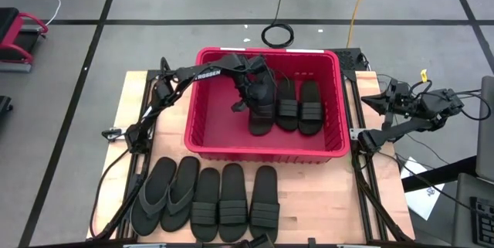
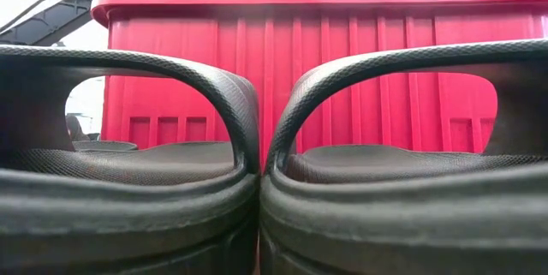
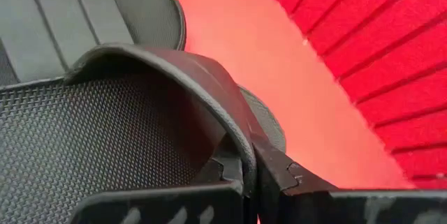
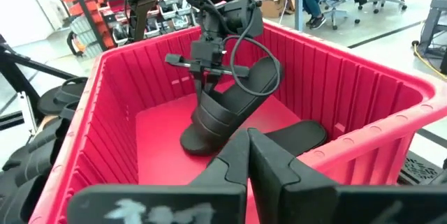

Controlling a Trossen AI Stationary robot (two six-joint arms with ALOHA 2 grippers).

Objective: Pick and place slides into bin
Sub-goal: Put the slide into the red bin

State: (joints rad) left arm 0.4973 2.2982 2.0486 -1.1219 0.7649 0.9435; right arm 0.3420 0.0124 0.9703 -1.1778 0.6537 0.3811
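Note:
The red bin (image 1: 266, 146) stands mid-table with two black slides (image 1: 298, 107) lying flat inside it on the right. My left gripper (image 4: 204, 84) reaches into the bin from the far left, shut on a third band-strap slide (image 4: 227, 109). Several more slides (image 1: 207, 199) lie in a row on the table between the bin and the near edge; two of them (image 2: 257, 189) fill the low view. My right gripper (image 4: 248, 155) hangs shut and empty beyond the bin's right wall, over the table's right edge (image 1: 392, 97). My left gripper pinches the side edge of the slide's wide strap band (image 3: 234, 137) between its two fingers. The fingers slant down into the bin from the far left. The slide hangs tilted, one end high, the low end (image 4: 198, 139) at the bin's floor; whether it touches, I cannot tell.
The bin's left half (image 1: 216, 117) shows bare red floor. The bin's ribbed walls and thick rim (image 4: 391, 130) rise around the left gripper. Cables run along both table sides. Beyond the table are shelves, chairs and seated people.

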